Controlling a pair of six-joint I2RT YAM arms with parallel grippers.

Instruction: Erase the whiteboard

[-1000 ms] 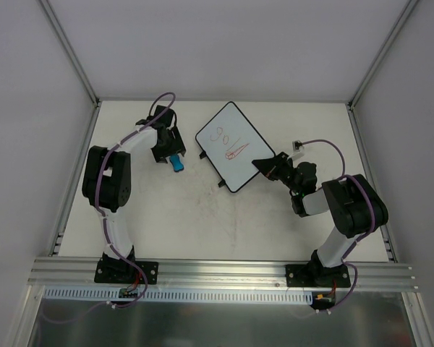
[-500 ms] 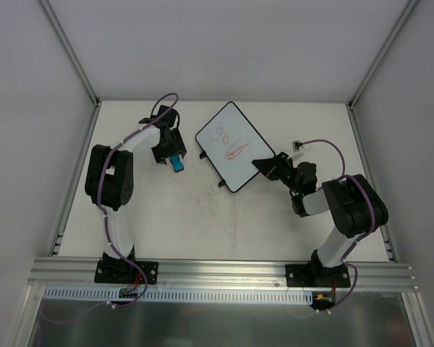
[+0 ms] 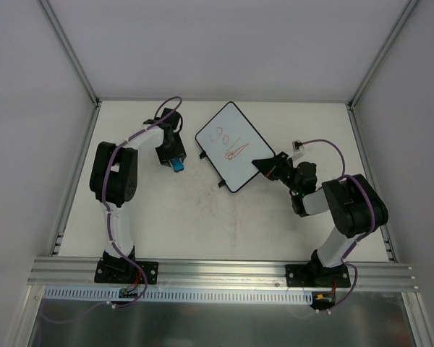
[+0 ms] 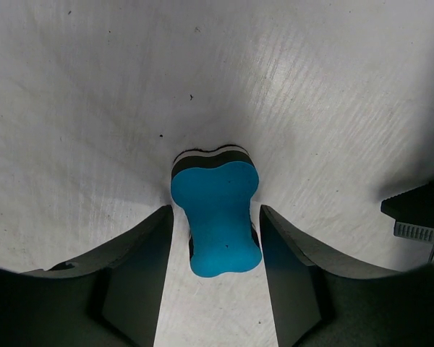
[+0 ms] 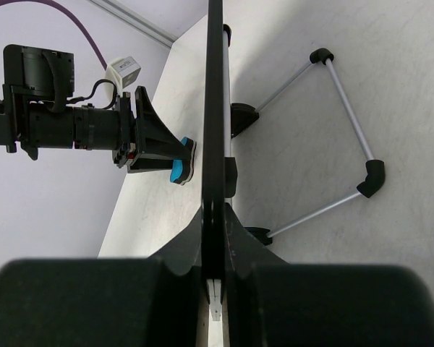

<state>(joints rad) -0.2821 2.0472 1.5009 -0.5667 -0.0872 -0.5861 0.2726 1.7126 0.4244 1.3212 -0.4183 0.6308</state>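
Counter: pale, faint reddish smudges; a wide bare stretch lies between the board and my two bases on the near side.

Whiteboard: far centre of the counter, turned cornerwise, its far corner close to the back edge. There are red marks on it, two small loops above a slanted stroke, but nothing I can read as words. No brand or label is legible anywhere. From my right wrist it shows edge-on, with a wire stand beneath it.

Right claw: clamped narrow on the board's near-right edge, the rim pinched between both fingers.

Left claw: left of the board and apart from it, closed in on the eraser with a finger against each flank.

Eraser: blue, bow-tie shaped, with a pale layer under a dark one, resting on the counter.

Since a second ago, my left arm has swung and its claw has narrowed onto the eraser. The board and my right arm have not moved.
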